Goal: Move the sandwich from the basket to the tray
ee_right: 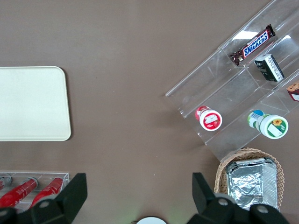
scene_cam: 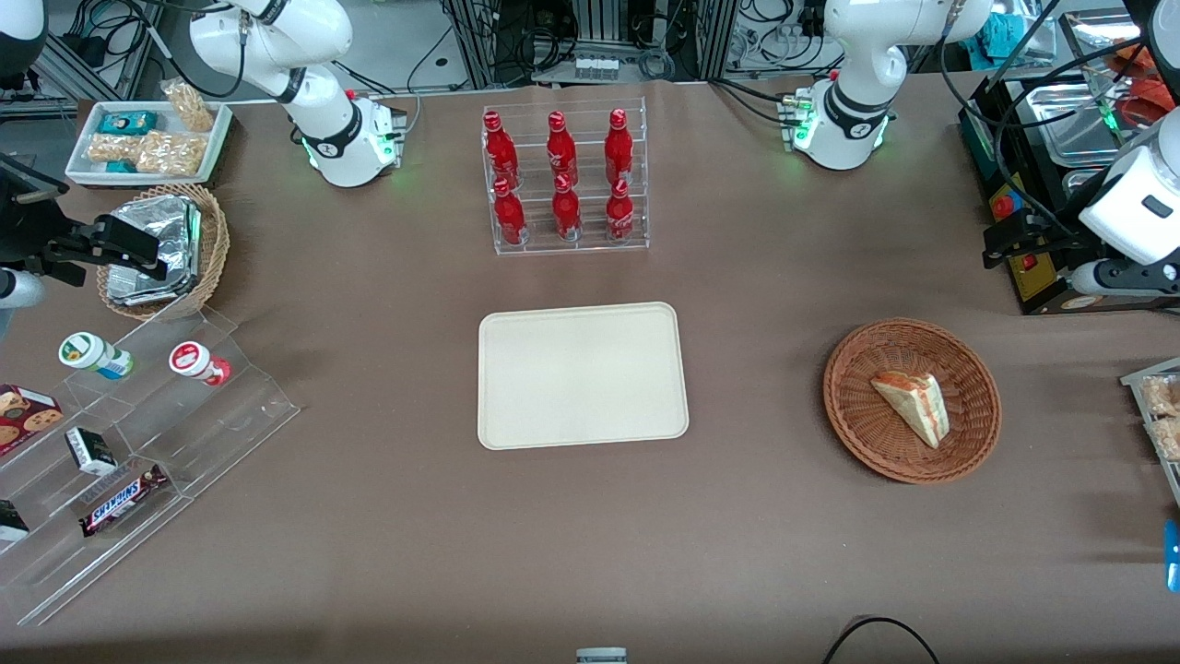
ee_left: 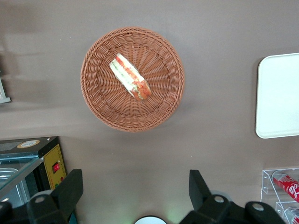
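Sandwich (ee_left: 130,76) sits inside the reddish wicker basket (ee_left: 96,100), a little off its centre, and that is where my claw has to go. From the wrist camera my gripper (ee_left: 135,186) hangs high with its two fingers (ee_left: 70,189) spread wide and nothing between them, and the wedge lies out at about twelve o'clock from the midpoint of the gap. Its long axis runs roughly from eleven to five o'clock on that same dial, so I judge the wrist needs a turn before descent to close across the narrow sides. On the front camera the tray (scene_cam: 583,323) lies bare at about nine o'clock from the basket, well apart from it, toward the table's middle.
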